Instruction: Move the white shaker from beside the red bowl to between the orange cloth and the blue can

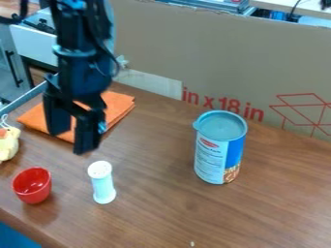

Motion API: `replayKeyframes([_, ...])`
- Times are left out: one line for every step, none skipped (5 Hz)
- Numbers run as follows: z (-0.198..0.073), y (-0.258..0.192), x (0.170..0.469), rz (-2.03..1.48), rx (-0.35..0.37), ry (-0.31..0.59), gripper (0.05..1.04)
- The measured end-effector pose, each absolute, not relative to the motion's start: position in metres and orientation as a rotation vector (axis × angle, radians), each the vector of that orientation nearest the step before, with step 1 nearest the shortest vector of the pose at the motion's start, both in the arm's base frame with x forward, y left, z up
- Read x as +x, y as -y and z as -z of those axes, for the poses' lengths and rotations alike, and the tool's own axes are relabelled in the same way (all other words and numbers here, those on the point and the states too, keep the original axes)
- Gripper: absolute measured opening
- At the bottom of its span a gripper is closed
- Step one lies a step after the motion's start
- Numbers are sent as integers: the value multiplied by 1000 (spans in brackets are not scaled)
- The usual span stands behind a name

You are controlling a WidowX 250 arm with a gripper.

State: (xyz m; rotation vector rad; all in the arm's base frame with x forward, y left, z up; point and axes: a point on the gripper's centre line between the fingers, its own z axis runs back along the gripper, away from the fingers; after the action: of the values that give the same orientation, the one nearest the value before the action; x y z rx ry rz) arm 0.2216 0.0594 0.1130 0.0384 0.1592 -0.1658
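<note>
The black gripper hangs at the upper left, its two fingers apart with nothing between them. Behind it, an orange folded cloth lies on the table. A white shaker-like container stands upright below and slightly right of the gripper. To that container's left is a small red bowl. A can with a blue and white label and a greyish lid stands upright right of centre, well apart from the gripper. At the left edge sits a pale yellow toy, partly cut off by the view.
A large cardboard panel with red print stands along the back of the brown wooden table. Its near left edge slants toward the bottom, with something blue below. A metal bar runs behind the gripper at left.
</note>
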Motion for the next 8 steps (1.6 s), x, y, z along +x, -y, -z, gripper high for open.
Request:
replayKeyframes([-103, -56, 218, 178, 41, -159, 1001])
replayKeyframes([-92, -55, 216, 193, 33, -175, 1000])
replayKeyframes([-81, -53, 218, 221, 14, -154, 1001])
replayKeyframes([-67, -49, 223, 268, -23, -153, 1000])
replayKeyframes([-52, -48, 223, 281, -45, -201, 1000])
replayKeyframes([-45, -49, 228, 277, -44, -208, 1001])
replayKeyframes([-40, -52, 232, 257, -21, -201, 961])
replayKeyframes([-40, -54, 238, 233, -6, -168, 689])
